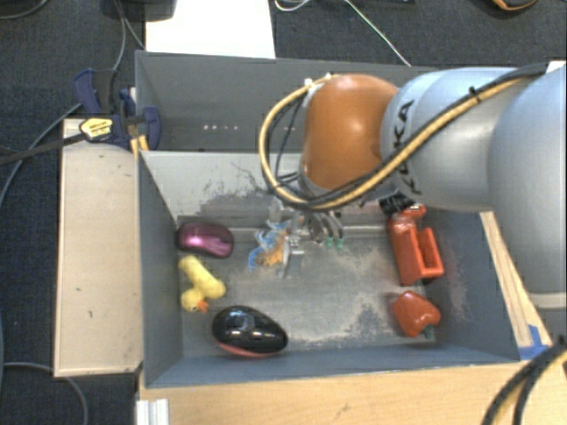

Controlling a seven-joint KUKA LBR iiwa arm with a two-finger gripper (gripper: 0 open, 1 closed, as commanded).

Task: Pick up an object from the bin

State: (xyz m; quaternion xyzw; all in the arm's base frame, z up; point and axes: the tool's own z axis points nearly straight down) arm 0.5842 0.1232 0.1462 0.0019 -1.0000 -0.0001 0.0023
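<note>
My gripper (308, 227) hangs low over the middle of the bin floor, mostly hidden under the arm's orange cover. Just left of it, touching or nearly touching, lies a small blue and orange toy (269, 250). A green-tipped bit (335, 240) lies by the gripper's right side. Further left a shiny purple oval thing (205, 238) rests near the left wall.
A yellow rubber duck (200, 282) lies below the purple thing. At the front left sits a black and red computer mouse (249, 332). A red-orange bottle with a handle (415, 249) and a red-orange lump (414, 313) lie at the right. The arm covers the bin's back right.
</note>
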